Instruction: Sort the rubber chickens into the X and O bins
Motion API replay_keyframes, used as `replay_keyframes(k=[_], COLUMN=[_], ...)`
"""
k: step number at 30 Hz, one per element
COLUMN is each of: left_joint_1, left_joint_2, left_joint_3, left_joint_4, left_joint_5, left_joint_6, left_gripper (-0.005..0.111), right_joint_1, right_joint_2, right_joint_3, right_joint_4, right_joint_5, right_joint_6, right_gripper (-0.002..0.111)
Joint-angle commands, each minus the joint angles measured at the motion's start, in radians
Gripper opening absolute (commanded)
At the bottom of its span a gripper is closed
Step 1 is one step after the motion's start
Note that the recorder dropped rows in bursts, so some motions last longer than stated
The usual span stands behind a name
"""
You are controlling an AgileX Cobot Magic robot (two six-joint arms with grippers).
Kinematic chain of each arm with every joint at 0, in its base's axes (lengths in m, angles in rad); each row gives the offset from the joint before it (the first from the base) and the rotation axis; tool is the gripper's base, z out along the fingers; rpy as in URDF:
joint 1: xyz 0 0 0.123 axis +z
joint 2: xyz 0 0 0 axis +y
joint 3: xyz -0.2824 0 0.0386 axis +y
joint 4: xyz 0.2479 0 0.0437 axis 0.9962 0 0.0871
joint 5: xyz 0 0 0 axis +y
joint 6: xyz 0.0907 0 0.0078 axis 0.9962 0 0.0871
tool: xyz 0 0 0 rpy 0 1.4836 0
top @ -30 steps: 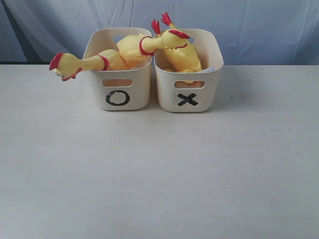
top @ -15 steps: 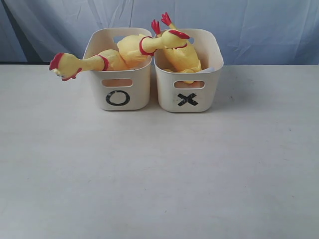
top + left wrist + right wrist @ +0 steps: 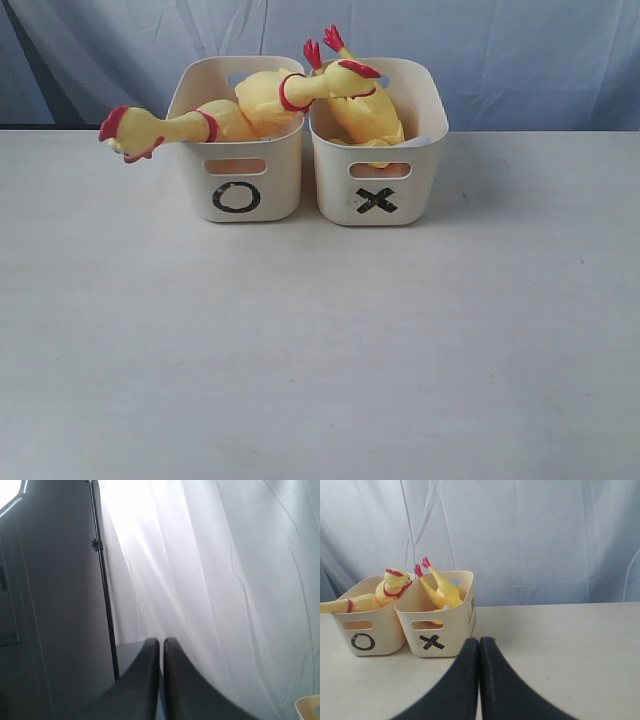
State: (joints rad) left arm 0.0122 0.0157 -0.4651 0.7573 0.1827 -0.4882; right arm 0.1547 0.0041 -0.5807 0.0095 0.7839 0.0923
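Note:
Two cream bins stand side by side at the back of the table: the O bin [image 3: 280, 172] on the left, the X bin [image 3: 420, 180] on the right. In the O bin lie two rubber chickens: one [image 3: 150, 130] hangs its head out over the left rim, the other [image 3: 300, 92] leans its head across the X bin. A third chicken [image 3: 365, 118] sits in the X bin, red feet up. Neither gripper shows in the exterior view. My left gripper [image 3: 161, 641] is shut and empty, facing a white curtain. My right gripper [image 3: 479, 640] is shut and empty, above the table, to the right of the X bin [image 3: 447, 630].
The pale table [image 3: 320, 350] stretches wide in front of the bins. A blue-white curtain [image 3: 520, 60] hangs behind them. In the left wrist view a black stand pole [image 3: 102, 580] rises beside the curtain.

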Motion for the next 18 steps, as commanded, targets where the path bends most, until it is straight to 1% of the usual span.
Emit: replay_keyframes(k=[1, 12, 15, 17, 18], left_joint_1=[0.006, 0.006, 0.006, 0.006, 0.006], left_joint_2=[-0.016, -0.016, -0.016, -0.016, -0.016], left_joint_3=[0.004, 0.004, 0.004, 0.004, 0.004], left_joint_4=[0.002, 0.002, -0.005, -0.066, -0.162], left_joint_5=[-0.007, 0.0, -0.003, -0.023, -0.035], left_joint_6=[-0.006, -0.006, -0.006, -0.006, -0.006], left_gripper=[0.004, 0.004, 0.004, 0.004, 0.004], right_joint_1=[-0.005, -0.005, -0.005, -0.005, -0.005], right_joint_2=[-0.004, -0.004, -0.004, -0.004, -0.004], right_joint_3=[-0.003, -0.003, -0.003, -0.003, -0.003], right_joint_4=[0.0, 0.0, 0.007, 0.018, 0.023], right_joint_5=[-0.008, -0.007, -0.04, -0.1, -0.166], right_joint_6=[-0.001, -0.001, -0.001, -0.001, -0.001], right_gripper=[0.0, 0.0, 0.0, 0.0, 0.0])
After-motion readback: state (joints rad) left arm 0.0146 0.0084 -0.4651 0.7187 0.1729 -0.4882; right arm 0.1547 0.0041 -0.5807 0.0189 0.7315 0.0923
